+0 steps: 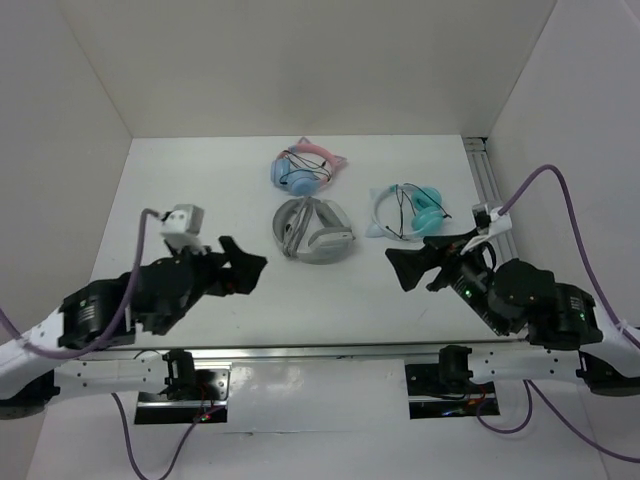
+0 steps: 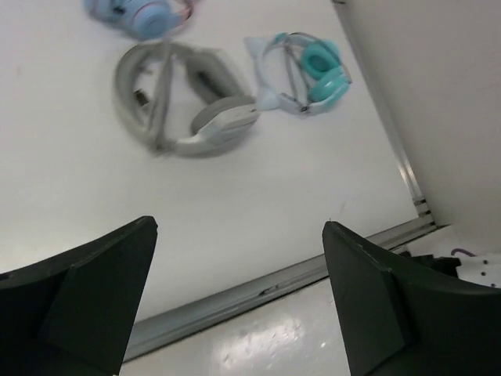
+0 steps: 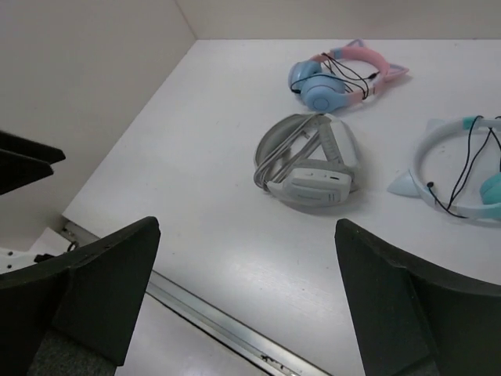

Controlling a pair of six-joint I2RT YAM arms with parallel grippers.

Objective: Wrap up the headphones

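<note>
Matte black and wedge-shaped, the left end effector (image 1: 248, 268) and right end effector (image 1: 400, 268) hang wide open over the smooth white surface (image 1: 190, 180), while the headphones (image 1: 408, 212), teal cups on a translucent band, lie near its right-hand rail (image 1: 490, 185), apart from the grey pair (image 1: 313, 232).

We count three pairs of headphones on one table (image 1: 180, 190): one teal-cupped pair (image 1: 428, 208) at the right, one pink-banded pair (image 1: 307, 167) at the far centre, and one grey-and-white pair (image 1: 314, 232) just nearer than it. We count two grippers at the near side: one left gripper (image 1: 245, 262) and one right gripper (image 1: 400, 268).
</note>
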